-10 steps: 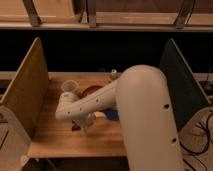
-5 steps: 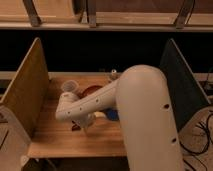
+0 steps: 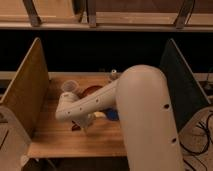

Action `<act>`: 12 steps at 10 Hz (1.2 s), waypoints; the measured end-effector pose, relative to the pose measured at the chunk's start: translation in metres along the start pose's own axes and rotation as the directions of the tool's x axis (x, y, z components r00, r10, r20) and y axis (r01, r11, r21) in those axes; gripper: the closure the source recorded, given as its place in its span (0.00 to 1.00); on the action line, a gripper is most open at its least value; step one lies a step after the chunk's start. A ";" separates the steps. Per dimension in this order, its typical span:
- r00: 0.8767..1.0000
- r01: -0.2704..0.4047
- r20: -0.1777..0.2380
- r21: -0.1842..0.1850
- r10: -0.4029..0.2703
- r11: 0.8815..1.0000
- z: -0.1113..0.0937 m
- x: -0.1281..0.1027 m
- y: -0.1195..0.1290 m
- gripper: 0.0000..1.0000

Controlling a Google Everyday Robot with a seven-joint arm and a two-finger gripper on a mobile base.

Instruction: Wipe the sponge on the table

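My white arm (image 3: 95,105) reaches from the lower right across the light wooden table (image 3: 55,142) toward its left half. The gripper (image 3: 83,125) hangs at the arm's end, low over the planks near the table's middle-left, mostly hidden under the wrist. It stands open, and I see nothing held in it. The blue sponge (image 3: 112,115) lies flat on the table just right of the gripper, partly covered by the arm and apart from the fingers.
A clear cup (image 3: 70,87) stands behind the wrist, with a red-orange bowl (image 3: 92,91) beside it and a small bottle (image 3: 114,74) at the back edge. A tan side board (image 3: 27,90) rises on the left and a dark green one (image 3: 182,85) on the right.
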 end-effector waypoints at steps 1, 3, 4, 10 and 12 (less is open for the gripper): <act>1.000 0.000 0.003 0.002 0.000 1.000 0.000 0.000 -0.001 0.20; 0.998 -0.028 0.048 0.017 0.027 0.999 0.001 -0.004 -0.020 0.20; 0.997 -0.052 0.064 0.025 0.050 0.998 0.004 -0.003 -0.034 0.20; 0.973 -0.196 0.125 0.005 0.194 0.981 0.013 0.020 -0.084 0.20; 0.973 -0.194 0.128 0.004 0.192 0.981 0.013 0.019 -0.084 0.20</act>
